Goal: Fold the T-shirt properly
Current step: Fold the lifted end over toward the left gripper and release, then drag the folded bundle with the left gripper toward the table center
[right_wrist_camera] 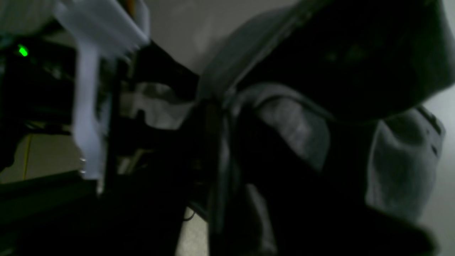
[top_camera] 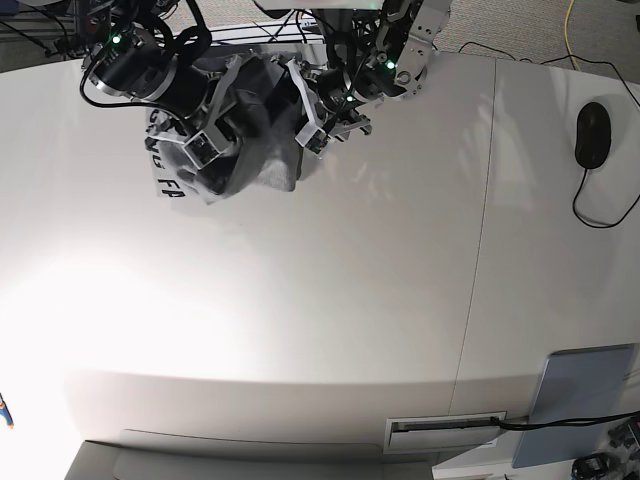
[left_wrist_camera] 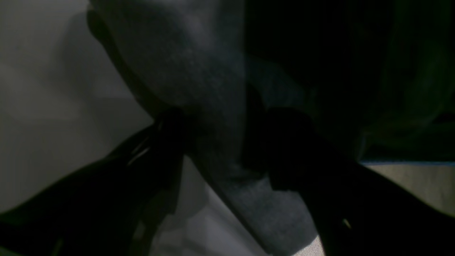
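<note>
T-shirt [top_camera: 250, 150] between both raised claws

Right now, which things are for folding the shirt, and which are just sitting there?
For the job:
the T-shirt, bunched at the table's far edge
the left gripper, part open around grey cloth
the right gripper, at the shirt

Just lying about:
the computer mouse with its cable
the grey pad at the near right
</note>
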